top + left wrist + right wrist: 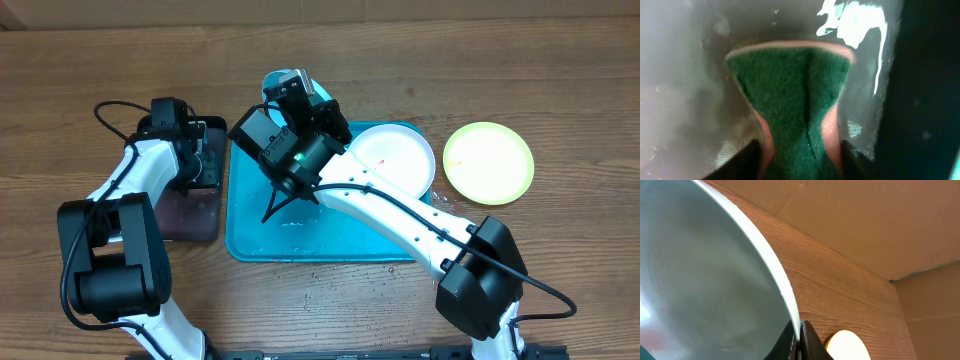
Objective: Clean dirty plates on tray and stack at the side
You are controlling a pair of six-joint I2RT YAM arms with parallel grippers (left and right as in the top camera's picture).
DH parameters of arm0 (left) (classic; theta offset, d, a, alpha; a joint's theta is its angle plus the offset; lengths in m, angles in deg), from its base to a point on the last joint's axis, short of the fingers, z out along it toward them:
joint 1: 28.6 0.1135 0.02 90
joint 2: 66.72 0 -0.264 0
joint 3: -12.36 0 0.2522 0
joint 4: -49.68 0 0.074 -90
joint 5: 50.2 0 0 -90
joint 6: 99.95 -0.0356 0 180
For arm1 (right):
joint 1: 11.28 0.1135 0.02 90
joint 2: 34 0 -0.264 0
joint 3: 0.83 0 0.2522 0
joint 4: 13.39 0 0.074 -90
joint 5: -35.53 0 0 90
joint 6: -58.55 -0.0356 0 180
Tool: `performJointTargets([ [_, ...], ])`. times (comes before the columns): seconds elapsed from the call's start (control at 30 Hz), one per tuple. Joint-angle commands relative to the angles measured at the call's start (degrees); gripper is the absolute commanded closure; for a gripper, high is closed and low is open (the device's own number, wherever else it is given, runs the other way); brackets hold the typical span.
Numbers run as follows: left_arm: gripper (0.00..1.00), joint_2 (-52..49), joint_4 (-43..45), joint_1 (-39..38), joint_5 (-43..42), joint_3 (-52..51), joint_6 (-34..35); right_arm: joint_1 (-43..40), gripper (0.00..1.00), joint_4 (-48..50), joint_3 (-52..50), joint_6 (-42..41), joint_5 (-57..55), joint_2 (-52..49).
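Light cyan plate (275, 80) is being gripped at its rim by the right claw (305, 98). In the right wrist view the two fingers are clamped on the rim edge (800, 337), and the plate (700, 280) is filling the space to the left of the claw. The plate is standing tilted, lifted off the turquoise tray (320, 240), which is lying directly beneath this claw.

White plate (395, 160) is resting on the tray just to the right of the right claw, with small red marks showing on its face. Yellow-green plate (488, 162) is sitting on the desk (560, 90) further right of that claw, off the tray and apart from the white plate. In the right wrist view it is showing just right of the fingers (847, 347).

Left claw (200, 165) is hovering low over the black tray (190, 215), well to the left of the right claw. Its fingers are squeezing a green sponge (790, 100), pinching it narrow between the pads (742, 160). The sponge is spreading wide beyond the fingertips over a wet, dark surface; whether it is touching cannot be told.
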Motion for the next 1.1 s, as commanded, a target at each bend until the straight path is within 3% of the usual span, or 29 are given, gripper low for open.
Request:
performJointTargets([
  [0.0, 0.61, 1.4, -0.4, 0.5, 0.6, -0.6, -0.5, 0.1, 0.96, 0.4, 1.1, -0.4, -0.9, 1.2],
  [0.13, 0.93, 1.4, -0.5, 0.5, 0.6, -0.7, -0.5, 0.1, 0.96, 0.4, 1.1, -0.4, -0.9, 1.2],
  [0.47, 0.96, 2.6, -2.6, 0.6, 6.5, 2.4, 1.9, 0.1, 0.96, 0.6, 1.1, -0.4, -0.9, 1.2],
  [0.5, 0.94, 2.9, -3.1, 0.6, 6.4, 3.1, 1.9, 0.1, 0.96, 0.6, 1.1, -0.4, -0.9, 1.3],
  [0.57, 0.54, 3.5, -4.3, 0.6, 5.5, 4.4, 1.9, 0.1, 0.96, 0.6, 1.1, -0.4, -0.9, 1.5],
  [0.6, 0.39, 3.7, -4.6, 0.6, 4.9, 4.7, 1.9, 0.2, 0.96, 0.6, 1.1, -0.4, -0.9, 1.6],
  [0.63, 0.32, 3.7, -4.7, 0.6, 4.1, 4.8, 1.9, 0.1, 0.96, 0.6, 1.1, -0.4, -0.9, 1.7],
  [0.77, 0.32, 3.6, -5.7, 0.6, 1.4, 4.6, 1.9, 0.1, 0.96, 0.1, 1.1, 0.2, -2.3, 1.7],
  [0.83, 0.34, 3.6, -6.4, 0.6, 1.4, 4.6, 1.9, -0.8, 0.96, 0.0, 1.1, -3.8, -4.9, 1.7],
  [0.87, 0.34, 3.6, -6.6, 0.6, 1.4, 4.6, 1.9, -1.1, 0.96, 0.1, 1.1, -6.7, -1.8, 2.1],
  [0.93, 0.33, 3.6, -6.7, 0.6, 1.4, 4.6, 1.9, -1.6, 0.96, -0.3, 1.1, -4.9, 5.0, 2.4],
  [1.07, 0.34, 3.6, -6.7, 0.6, 0.2, 4.6, 1.9, -3.3, 0.96, -1.2, 1.1, -9.3, 5.0, 2.6],
])
